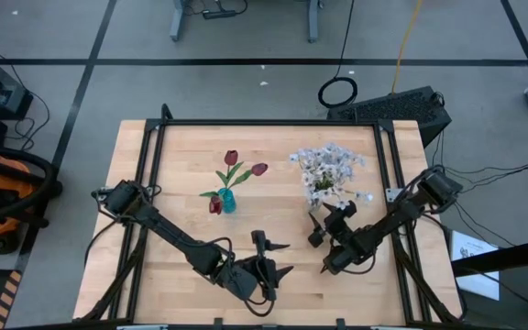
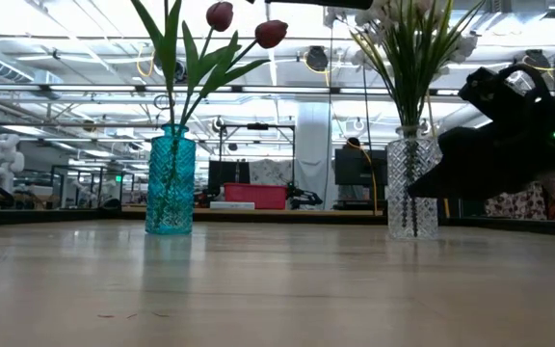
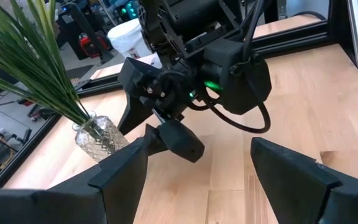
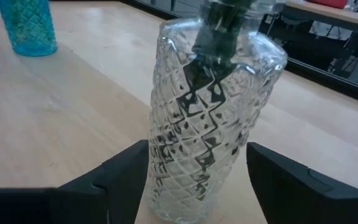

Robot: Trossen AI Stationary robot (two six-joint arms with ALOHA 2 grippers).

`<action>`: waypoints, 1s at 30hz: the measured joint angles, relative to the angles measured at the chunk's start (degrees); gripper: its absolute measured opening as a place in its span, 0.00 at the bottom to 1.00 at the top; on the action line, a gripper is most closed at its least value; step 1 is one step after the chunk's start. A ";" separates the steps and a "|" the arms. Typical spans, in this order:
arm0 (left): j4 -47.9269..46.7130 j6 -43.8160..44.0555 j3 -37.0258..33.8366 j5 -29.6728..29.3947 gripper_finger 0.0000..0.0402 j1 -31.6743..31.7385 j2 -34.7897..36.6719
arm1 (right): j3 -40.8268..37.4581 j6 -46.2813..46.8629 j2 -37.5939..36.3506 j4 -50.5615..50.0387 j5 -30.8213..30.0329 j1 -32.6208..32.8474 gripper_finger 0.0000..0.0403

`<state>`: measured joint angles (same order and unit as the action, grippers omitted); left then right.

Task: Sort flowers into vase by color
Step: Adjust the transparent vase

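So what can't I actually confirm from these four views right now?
- White flowers: heads cut off by the low view's top edge.
- Clear vase: hidden under blossoms from above; base cut off in the right wrist view.
- Right hand: contact with that vase unclear.
- Red tulip low beside the blue vase: whether it's in the vase.

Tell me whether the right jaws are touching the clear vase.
Cannot tell. In the right wrist view the right gripper straddles the clear vase, jaws open, but no view plainly shows contact or gap.
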<state>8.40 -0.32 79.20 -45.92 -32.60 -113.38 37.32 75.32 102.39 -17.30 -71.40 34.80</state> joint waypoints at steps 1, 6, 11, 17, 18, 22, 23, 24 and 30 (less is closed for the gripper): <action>-0.01 0.00 0.00 -0.11 0.72 0.00 0.00 | 0.00 -0.31 0.00 0.00 -0.05 -0.27 0.64; -0.17 -0.02 0.00 -0.85 0.72 0.00 0.00 | 0.00 -1.16 0.00 -0.02 -0.22 -1.16 0.64; -0.76 0.02 0.00 -1.10 0.72 -0.02 -0.02 | 0.00 -1.08 0.00 -0.06 0.30 -1.08 0.64; -2.73 1.51 -0.02 -1.51 0.72 -0.17 -0.02 | 0.00 0.21 -0.02 -0.21 5.33 1.35 0.64; -2.84 1.54 -0.02 -1.54 0.72 -0.17 -0.02 | 0.00 0.74 -0.02 -0.26 5.51 2.01 0.64; -3.10 1.55 -0.02 -1.54 0.72 -0.17 -0.02 | 0.00 3.69 -0.62 -0.47 5.80 5.34 0.64; -3.06 1.57 -0.02 -1.54 0.72 -0.17 -0.02 | 0.05 4.14 -1.19 -0.50 5.64 6.21 0.64; -3.00 1.60 -0.02 -1.54 0.72 -0.17 -0.02 | 0.25 4.37 -1.86 -0.89 5.12 7.13 0.64; -2.88 1.70 -0.02 -1.54 0.72 -0.17 -0.02 | 3.13 -1.89 -8.38 -1.05 -8.62 11.33 0.64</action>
<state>5.51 1.39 79.18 -47.46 -32.77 -113.40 40.45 73.43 94.01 -18.35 -80.02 46.13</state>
